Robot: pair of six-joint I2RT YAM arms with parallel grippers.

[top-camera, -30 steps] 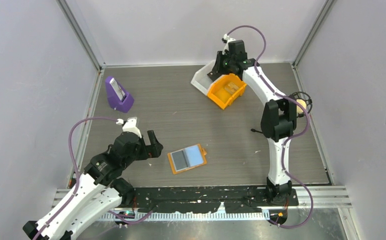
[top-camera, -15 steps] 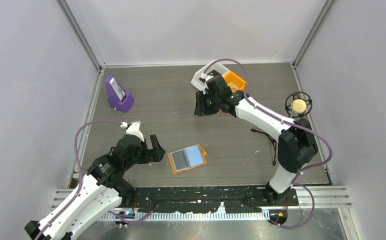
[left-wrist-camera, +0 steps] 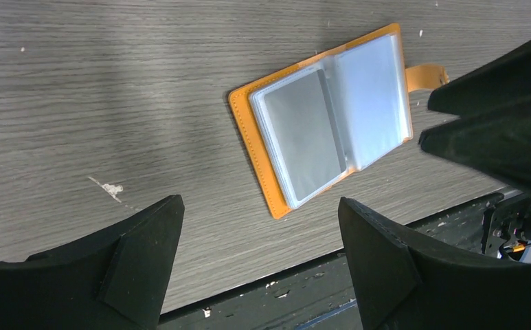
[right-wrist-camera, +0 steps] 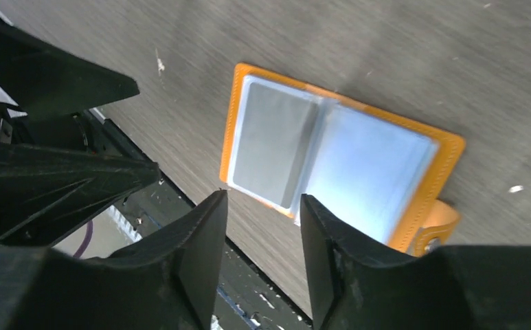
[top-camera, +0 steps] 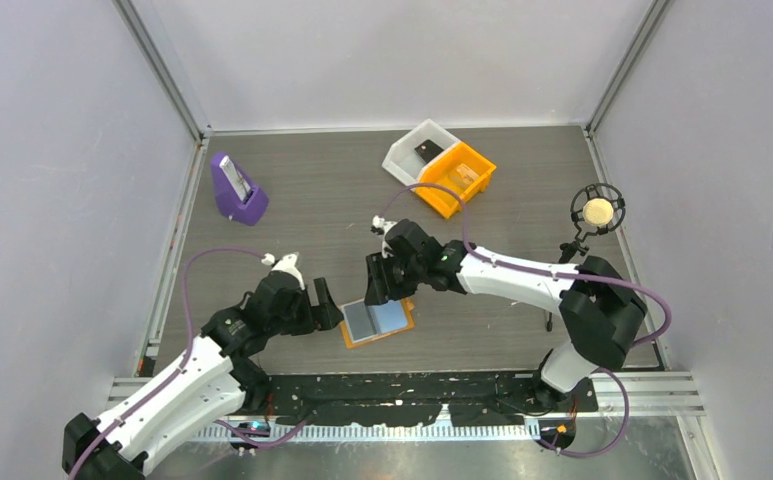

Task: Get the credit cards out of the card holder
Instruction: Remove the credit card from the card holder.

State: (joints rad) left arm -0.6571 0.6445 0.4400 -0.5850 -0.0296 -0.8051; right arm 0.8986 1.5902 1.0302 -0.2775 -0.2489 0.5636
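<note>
The card holder point(top-camera: 377, 320) lies open like a book near the table's front edge, orange outside with pale blue sleeves. A grey card point(left-wrist-camera: 302, 141) shows in its left sleeve. My left gripper point(top-camera: 324, 306) hovers just left of the holder, open wide, nothing between its fingers. In the left wrist view the card holder point(left-wrist-camera: 324, 130) lies ahead of the left gripper point(left-wrist-camera: 261, 206). My right gripper point(top-camera: 377, 285) hangs over the holder's far edge, open and empty. In the right wrist view the right gripper point(right-wrist-camera: 264, 199) sits above the card holder point(right-wrist-camera: 331, 161), near the grey card point(right-wrist-camera: 273, 144).
At the back stand a white bin point(top-camera: 417, 150) and an orange bin point(top-camera: 457, 178). A purple stand point(top-camera: 237, 190) sits at the back left. A round device on a black stand point(top-camera: 595, 210) is at the right. A black strip point(top-camera: 412, 385) borders the near edge.
My right arm swung from the bins at the back down to the card holder, its jaws opening wider. My left gripper slid right toward the holder, its jaws narrowing a little.
</note>
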